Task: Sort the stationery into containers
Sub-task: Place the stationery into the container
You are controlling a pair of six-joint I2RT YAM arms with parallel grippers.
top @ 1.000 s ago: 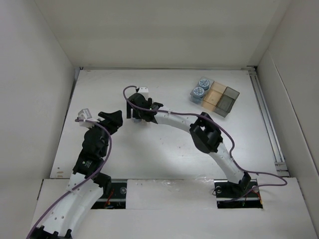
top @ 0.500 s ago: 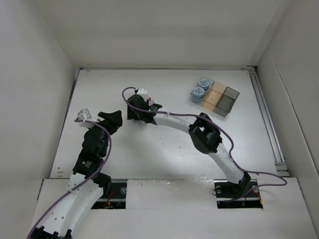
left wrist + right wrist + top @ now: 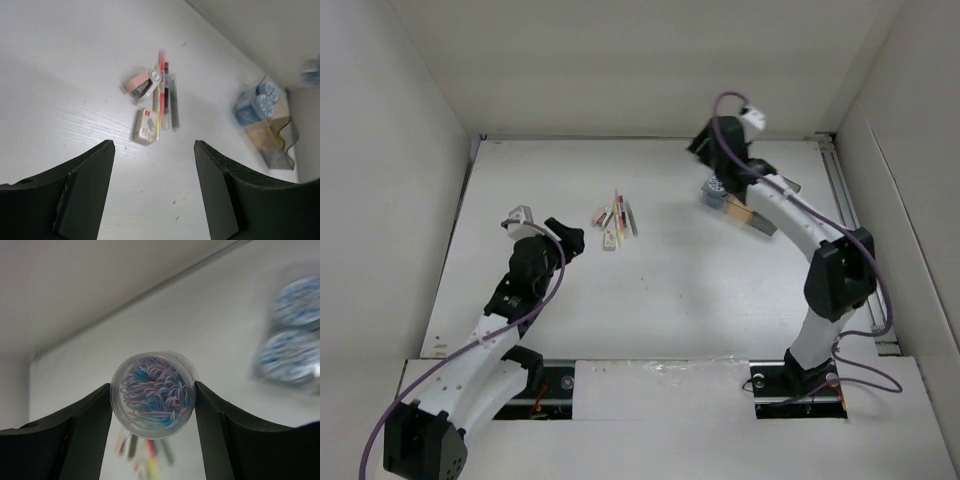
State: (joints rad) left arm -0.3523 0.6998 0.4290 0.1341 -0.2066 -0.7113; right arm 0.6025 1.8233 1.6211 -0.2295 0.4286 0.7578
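My right gripper (image 3: 152, 396) is shut on a round clear tub of blue, pink and purple paper clips (image 3: 152, 390), held above the table. In the top view this gripper (image 3: 708, 152) hangs just behind-left of the compartment tray (image 3: 748, 213), and its arm covers part of the tray. Two blue patterned discs (image 3: 294, 335) sit in the pale blue compartments (image 3: 248, 111). The pile of loose sticks (image 3: 620, 215) lies mid-table: red, yellow and grey sticks (image 3: 165, 97). My left gripper (image 3: 567, 240) is open and empty, short of the pile (image 3: 154, 150).
A pink stapler (image 3: 141, 84) and a small pale box (image 3: 145, 126) lie with the sticks. White walls close the table at the back and both sides. A metal rail (image 3: 855, 240) runs along the right edge.
My right arm has swung from the pile at mid-left to the back right by the tray, carrying the tub. The pile now shows. My left gripper has shifted slightly right.
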